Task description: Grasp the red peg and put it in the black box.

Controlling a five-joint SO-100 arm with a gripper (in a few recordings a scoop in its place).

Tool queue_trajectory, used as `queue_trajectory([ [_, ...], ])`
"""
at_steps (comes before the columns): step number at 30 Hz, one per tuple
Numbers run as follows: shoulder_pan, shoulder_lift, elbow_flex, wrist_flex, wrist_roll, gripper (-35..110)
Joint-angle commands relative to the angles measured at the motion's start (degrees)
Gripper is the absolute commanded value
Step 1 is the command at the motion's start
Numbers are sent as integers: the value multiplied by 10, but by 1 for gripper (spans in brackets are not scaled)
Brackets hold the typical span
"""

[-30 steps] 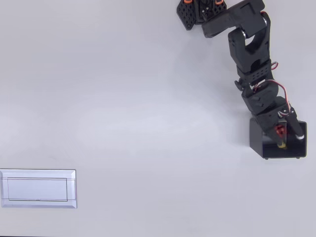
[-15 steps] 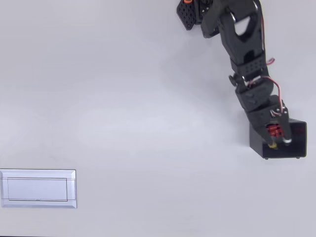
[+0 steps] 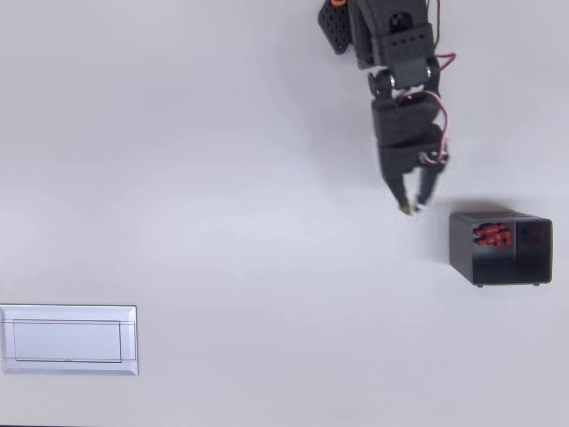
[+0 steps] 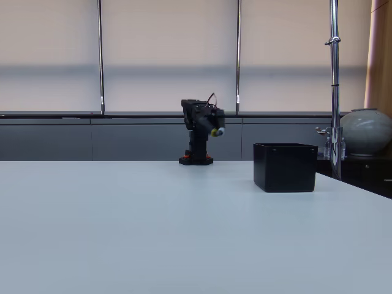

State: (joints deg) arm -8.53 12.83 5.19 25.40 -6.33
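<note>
In the overhead view, the claw [image 3: 412, 206] sits just beside the black box [image 3: 500, 248], at about 10 o'clock from it and clear of its wall. The 2 fingers are parted by a narrow gap and nothing lies between them. Red pegs [image 3: 492, 236] lie together on the box floor, near its upper-left corner in that view; the exact count cannot be told. A pale grey tray [image 3: 69, 340] lies well apart at 8 o'clock on the worktop [image 3: 222, 178], and no loose peg is visible on the worktop.

In the fixed view, the arm [image 4: 201, 125] reaches forward from its base behind the box [image 4: 285, 166], with the claw raised off the worktop.

Judged step: retreat after release, with the deposit apparently complete.

To perform this step well:
1. Keep the claw above the height of the box rim while moving away, so that neither finger clips the thin wall and shifts the box.
2. Keep the fingers parted and confirm that no peg clings to them.
3. Confirm that the pegs rest fully inside the walls.
</note>
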Motion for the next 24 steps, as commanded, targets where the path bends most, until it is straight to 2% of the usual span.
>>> queue_trajectory([
  [1, 45, -123, -39, 138, 22, 0],
  [5, 58, -166, -43, 257, 24, 0],
  [16, 64, -215, -43, 446, 45, 0],
  [24, 63, -236, -44, 510, 53, 0],
])
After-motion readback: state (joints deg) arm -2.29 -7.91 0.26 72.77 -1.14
